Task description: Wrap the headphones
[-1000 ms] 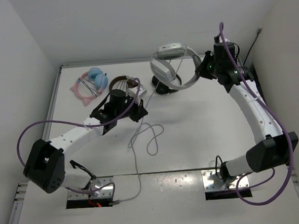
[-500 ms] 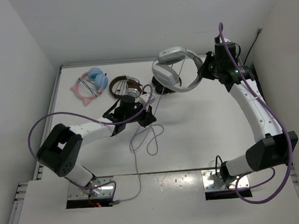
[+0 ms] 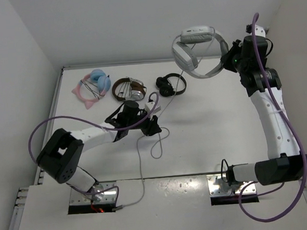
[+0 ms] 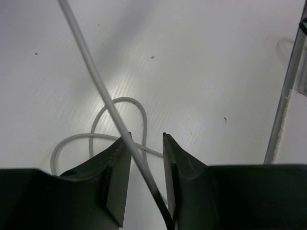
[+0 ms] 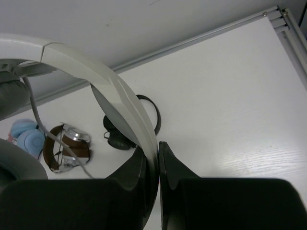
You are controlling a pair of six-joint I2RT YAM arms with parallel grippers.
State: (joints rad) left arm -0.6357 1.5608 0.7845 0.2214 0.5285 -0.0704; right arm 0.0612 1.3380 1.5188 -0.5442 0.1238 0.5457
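The large white headphones (image 3: pixel 197 54) hang in the air at the back right, above the table. My right gripper (image 3: pixel 228 59) is shut on their wide headband (image 5: pixel 112 88), which runs down between its jaws (image 5: pixel 158 149). The thin grey cable (image 3: pixel 167 99) slants from the headphones down to my left gripper (image 3: pixel 153 125) near the table's middle, then loops on the table (image 3: pixel 156 144) and trails to the front edge. In the left wrist view the cable (image 4: pixel 103 93) passes between the jaws of my left gripper (image 4: pixel 146 141), which stand apart, wider than the cable.
A small black pair (image 3: pixel 170 85) lies at the back middle and also shows in the right wrist view (image 5: pixel 122 132). A brown-and-silver pair (image 3: pixel 128 88) and a pink-and-blue pair (image 3: pixel 92 86) lie left of it. The right table rim (image 5: pixel 288 24) is close.
My right gripper has lifted the white headphones up and to the right, off the black pair. The cable has drawn straighter. My left gripper has moved down and toward the front.
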